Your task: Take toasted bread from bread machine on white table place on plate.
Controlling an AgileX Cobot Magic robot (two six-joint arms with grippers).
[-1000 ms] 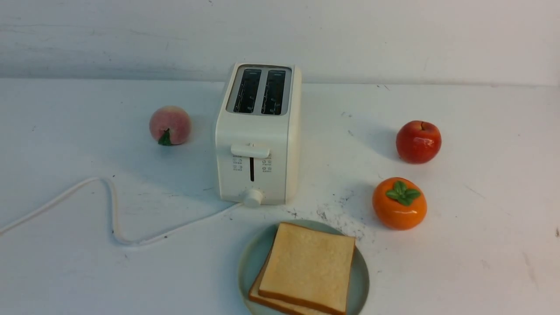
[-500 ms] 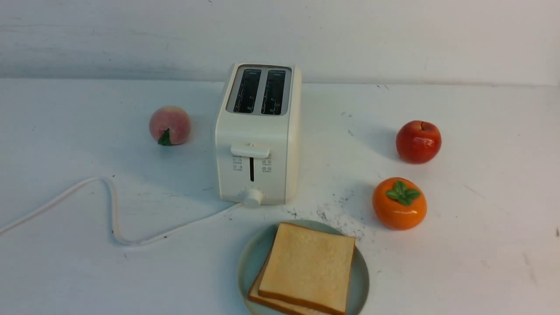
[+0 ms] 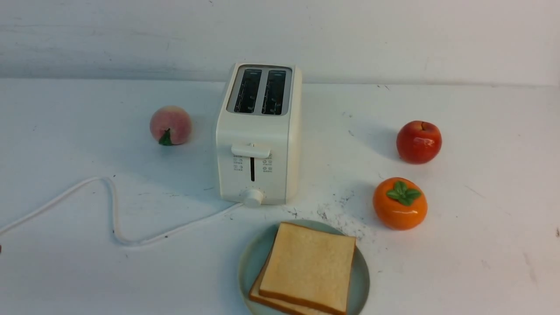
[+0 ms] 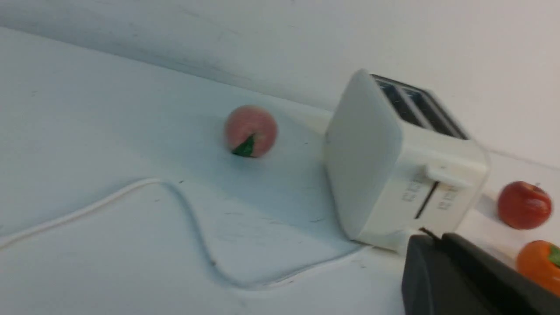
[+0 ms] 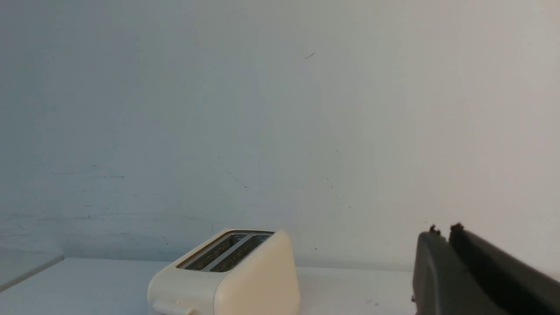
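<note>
Both grippers' fingers (image 4: 442,245) (image 5: 442,238) showing pressed together, wrist views only; I'm seeing toasted bread (image 3: 306,267) stacked on plate (image 3: 249,262) frontally, bread machine (image 4: 393,175) beyond fingertips.

Almost nothing differs. A small dark sliver (image 3: 1,249) now shows at the front view's left edge, low down near the cord's end, not there 0.5 s ago. Too little visible to tell what it is. Whole scene sits a hair rightward.

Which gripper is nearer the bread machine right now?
Left, judging by the wrist views. The left gripper is well above the table, some way off from the bread machine. The right gripper is raised and farther off, seeing it small below. Neither touches it.
</note>
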